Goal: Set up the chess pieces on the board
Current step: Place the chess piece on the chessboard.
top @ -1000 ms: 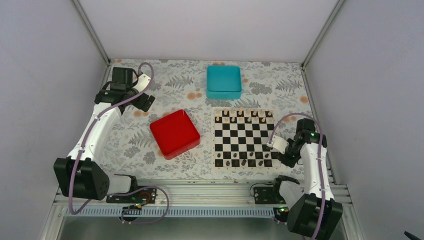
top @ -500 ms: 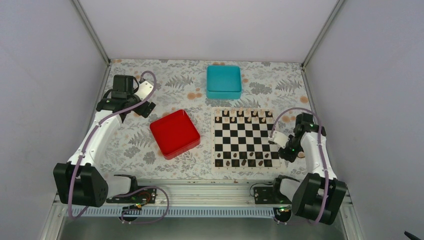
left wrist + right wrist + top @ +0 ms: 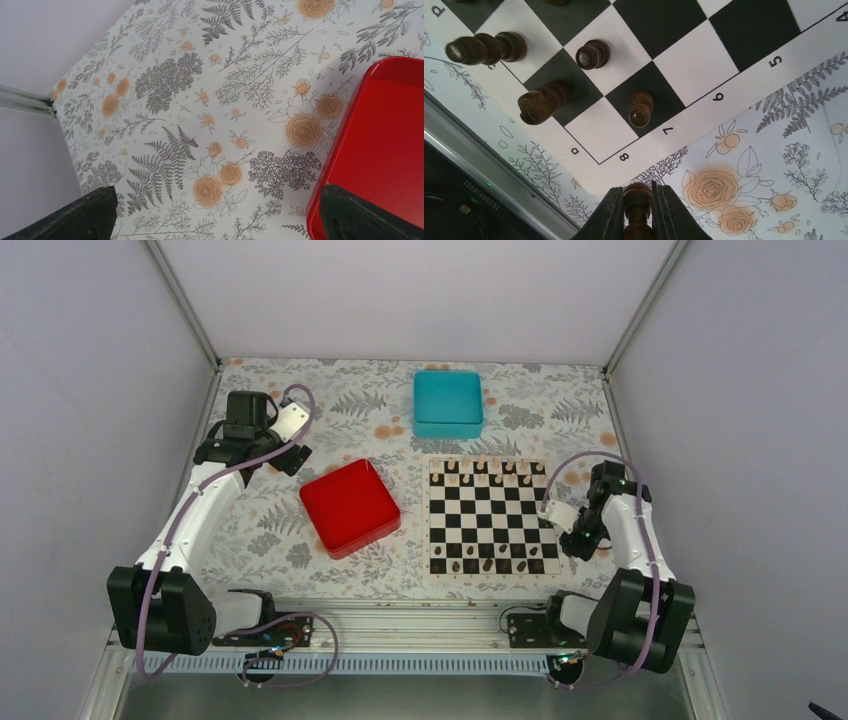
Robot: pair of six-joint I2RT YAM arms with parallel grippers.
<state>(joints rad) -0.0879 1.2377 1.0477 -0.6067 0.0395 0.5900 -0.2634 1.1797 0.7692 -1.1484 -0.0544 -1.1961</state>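
Observation:
The board [image 3: 490, 516] lies right of centre, with several dark chess pieces [image 3: 487, 564] on its near rows and pale pieces [image 3: 488, 468] along the far row. My right gripper [image 3: 578, 539] hovers just off the board's right edge, shut on a dark brown chess piece [image 3: 637, 197] whose round head shows between the fingers. In the right wrist view the board's corner [image 3: 594, 130] holds a dark pawn [image 3: 642, 108], a knight [image 3: 543, 102] and two more dark pieces [image 3: 592, 54]. My left gripper [image 3: 287, 455] is open over the cloth, its fingers [image 3: 85, 215] wide apart with nothing between them.
A red tray [image 3: 349, 507] sits left of the board, and its edge [image 3: 380, 150] lies by my left gripper's right finger. A teal box [image 3: 448, 403] stands behind the board. The metal rail [image 3: 400, 625] runs along the near edge. Walls close in both sides.
My right gripper has drawn back a little farther from the near edge along the board's right side, still holding the piece. The left arm has stayed nearly in place.

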